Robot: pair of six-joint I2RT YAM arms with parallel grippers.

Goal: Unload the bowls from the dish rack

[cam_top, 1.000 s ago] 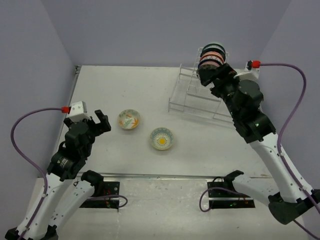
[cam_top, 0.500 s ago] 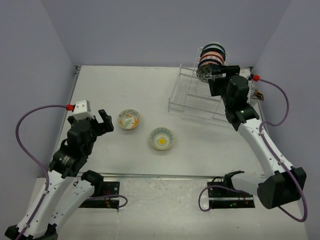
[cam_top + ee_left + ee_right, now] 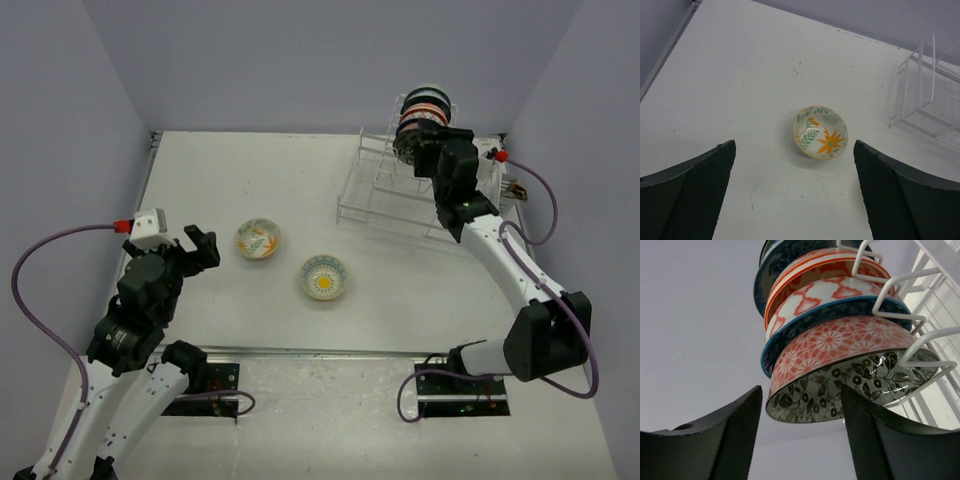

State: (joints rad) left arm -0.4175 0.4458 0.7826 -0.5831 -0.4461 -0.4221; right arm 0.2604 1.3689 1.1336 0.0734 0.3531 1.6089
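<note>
The dish rack [image 3: 385,195] stands at the back right, its white wires [image 3: 920,335] holding several bowls [image 3: 423,108] on edge. The nearest is pink-flowered outside with black leaves inside [image 3: 840,365]. My right gripper [image 3: 420,150] is up against this stack, open [image 3: 800,440], its fingers standing either side of that bowl's lower rim without pressing on it. My left gripper [image 3: 200,245] hovers wide open [image 3: 795,200] over bare table, nothing between its fingers. Just beyond it sits an orange-flower bowl [image 3: 820,132] upright on the table [image 3: 258,239].
A second bowl with a yellow centre [image 3: 324,277] rests mid-table. The rack's low corner [image 3: 930,95] shows at the right of the left wrist view. Purple walls close in the table [image 3: 230,180] on three sides.
My right arm has stretched out toward the rack's bowls and its jaws have narrowed around the nearest rim. The left arm has barely moved, still wide open.
</note>
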